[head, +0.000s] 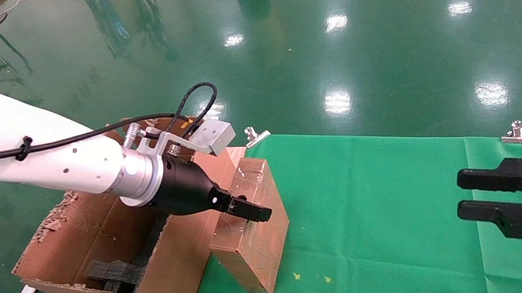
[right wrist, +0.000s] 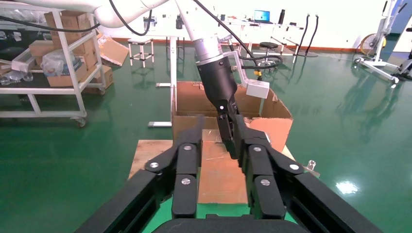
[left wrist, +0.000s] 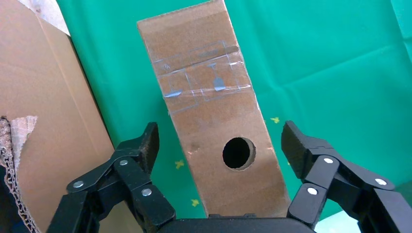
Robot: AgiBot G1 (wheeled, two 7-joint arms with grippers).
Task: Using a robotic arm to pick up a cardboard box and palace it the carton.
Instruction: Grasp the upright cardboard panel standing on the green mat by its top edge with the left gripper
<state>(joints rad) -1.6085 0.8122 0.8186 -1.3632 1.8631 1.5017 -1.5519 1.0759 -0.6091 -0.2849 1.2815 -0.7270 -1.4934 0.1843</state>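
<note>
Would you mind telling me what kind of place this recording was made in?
Probably a robotics lab or workshop hall: glossy green floor, a rack of stored boxes, and desks with a laptop.

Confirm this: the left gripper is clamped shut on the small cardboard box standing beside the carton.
Not clamped. In the left wrist view the left gripper is open, its fingers apart from the cardboard box on both sides. The box does stand beside the carton.
</note>
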